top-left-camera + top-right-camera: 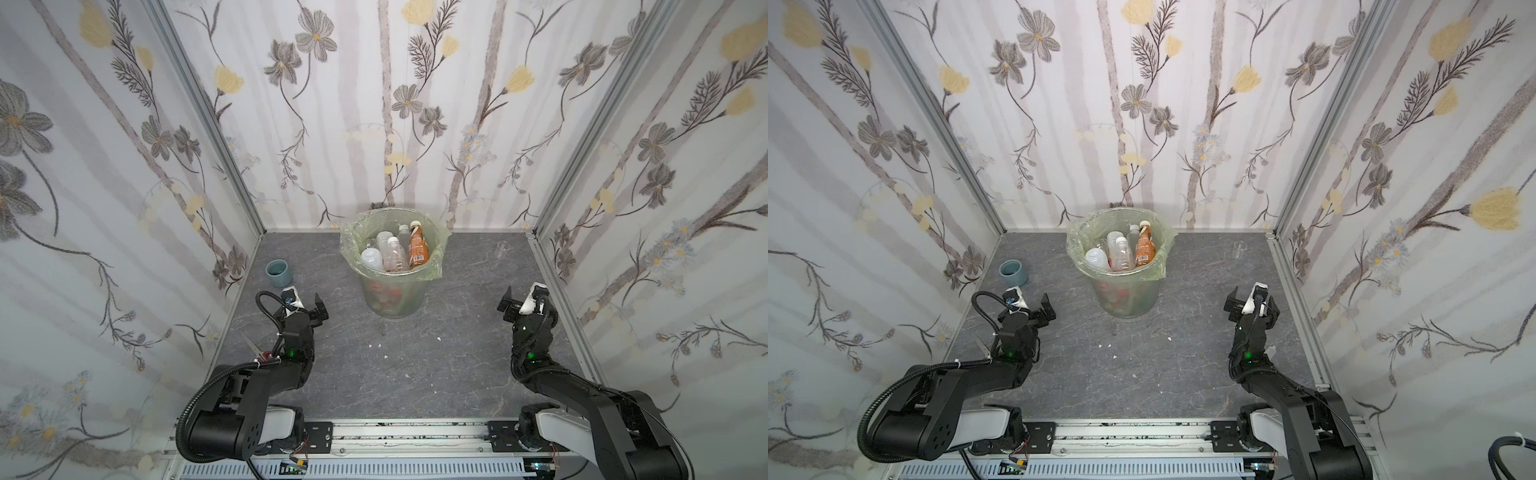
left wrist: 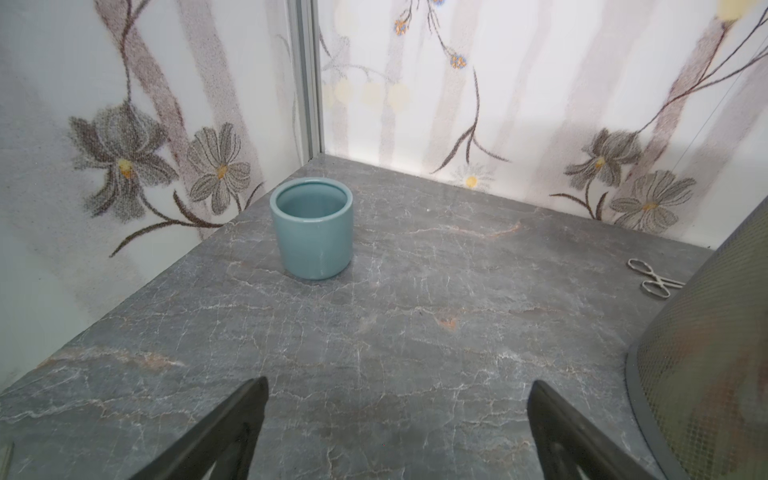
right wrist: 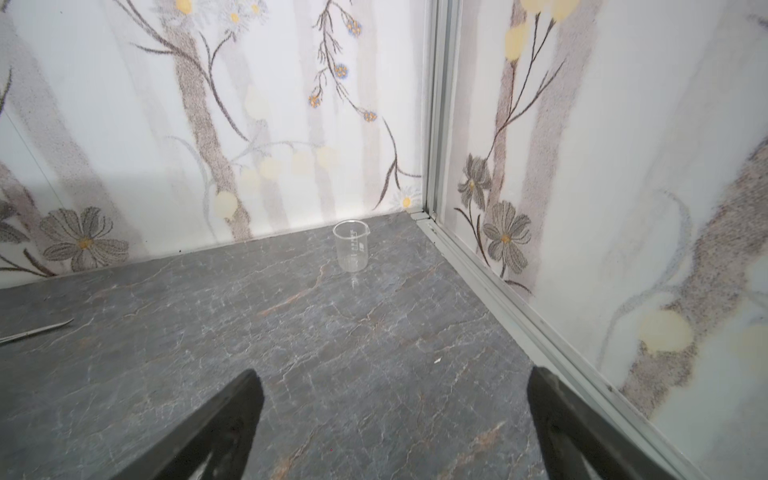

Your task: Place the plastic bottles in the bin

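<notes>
Both top views look steeply down from high at the front, sharing the whole grey marbled tabletop (image 1: 415, 365). The left wrist camera sits low, facing the blue-grey glazed cup (image 2: 311, 228) and the wall of the round pale-green translucent bin (image 2: 706, 353); the right wrist camera faces the small clear beaker (image 3: 351, 245).

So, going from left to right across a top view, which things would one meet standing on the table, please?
blue-grey cup → bin, with the plastic bottles inside it → small clear beaker
</notes>
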You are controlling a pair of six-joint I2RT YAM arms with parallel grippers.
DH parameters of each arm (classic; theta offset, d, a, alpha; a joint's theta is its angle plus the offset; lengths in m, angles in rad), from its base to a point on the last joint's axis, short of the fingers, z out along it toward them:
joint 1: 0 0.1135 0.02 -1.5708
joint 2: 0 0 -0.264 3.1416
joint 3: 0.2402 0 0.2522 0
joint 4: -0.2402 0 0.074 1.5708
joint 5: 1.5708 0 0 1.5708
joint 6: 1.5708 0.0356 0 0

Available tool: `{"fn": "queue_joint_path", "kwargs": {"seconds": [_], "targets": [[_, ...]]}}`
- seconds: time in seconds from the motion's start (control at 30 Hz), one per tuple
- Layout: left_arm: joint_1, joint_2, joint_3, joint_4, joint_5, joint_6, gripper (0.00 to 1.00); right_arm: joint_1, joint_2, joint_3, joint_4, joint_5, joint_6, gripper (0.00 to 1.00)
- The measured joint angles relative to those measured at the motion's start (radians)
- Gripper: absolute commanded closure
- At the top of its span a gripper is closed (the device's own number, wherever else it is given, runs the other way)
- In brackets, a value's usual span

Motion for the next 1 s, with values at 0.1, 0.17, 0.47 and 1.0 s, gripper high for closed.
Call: {"fn": "queue_joint_path", "kwargs": {"seconds": [0.1,0.17,0.47,1.0], "targets": [[0.001,0.031,0.003,0.061,0.011,0.032,0.00,-0.006,0.081,-0.057,0.182,-0.020,-0.010,0.00],[0.003,0.047,0.003,0.093,0.012,0.047,0.00,-0.010,0.129,-0.090,0.243,-0.036,-0.023,0.00],[0.019,0.260,-0.030,0.354,0.014,0.092,0.00,-0.044,0.184,-0.018,0.346,-0.101,-0.029,0.00],[0.093,0.252,0.030,0.322,0.078,0.042,0.00,-0.110,0.177,0.003,0.290,-0.209,0.024,0.00]]}}
